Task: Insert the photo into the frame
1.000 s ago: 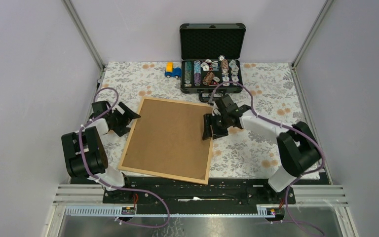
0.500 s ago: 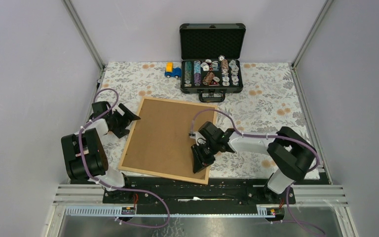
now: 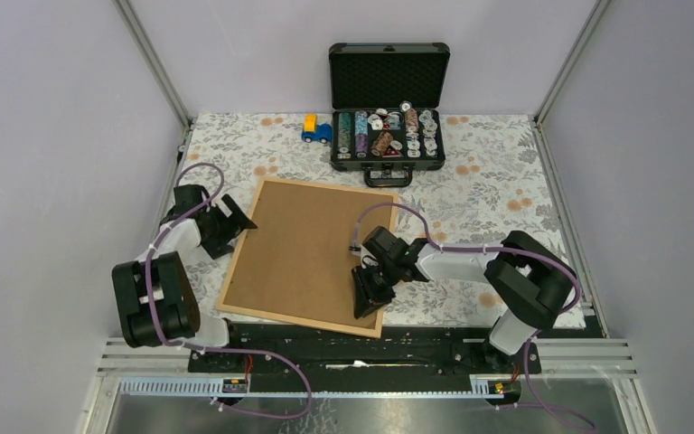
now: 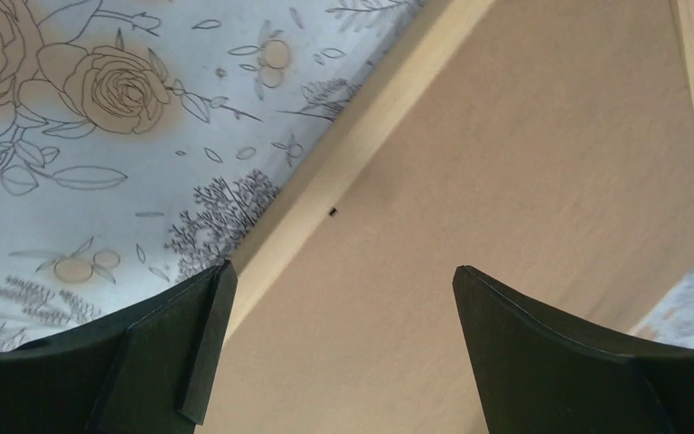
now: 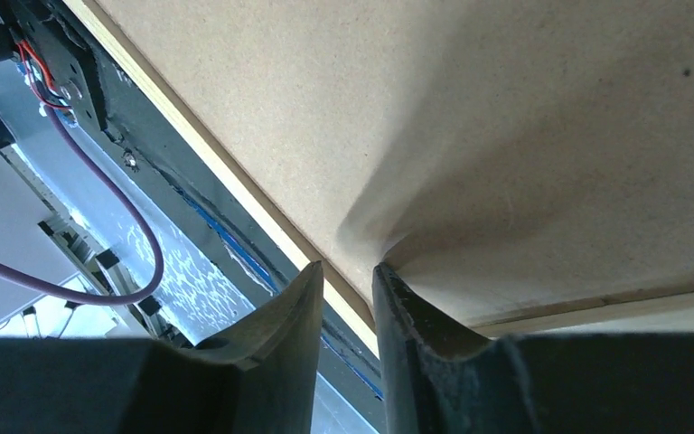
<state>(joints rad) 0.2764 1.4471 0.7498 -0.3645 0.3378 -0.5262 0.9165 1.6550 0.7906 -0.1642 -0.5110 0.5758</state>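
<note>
1. Top view: the frame (image 3: 298, 321) lies face down on the floral cloth (image 3: 497, 181), under the brown backing board (image 3: 312, 249). The photo is not visible. The right gripper (image 3: 368, 298) is partly open at the near right corner. The left gripper (image 3: 226, 221) hangs wide open at the left edge.
2. Left wrist: the left gripper (image 4: 343, 271) should straddle the frame (image 4: 343, 163), smooth pale wood, before closing.
3. Right wrist: the right gripper (image 5: 348, 271) has its narrowed jaws slightly apart beside the frame's thin rim. Lift gently, because the matte, fibrous backing board (image 5: 416, 108) may flex.
</note>
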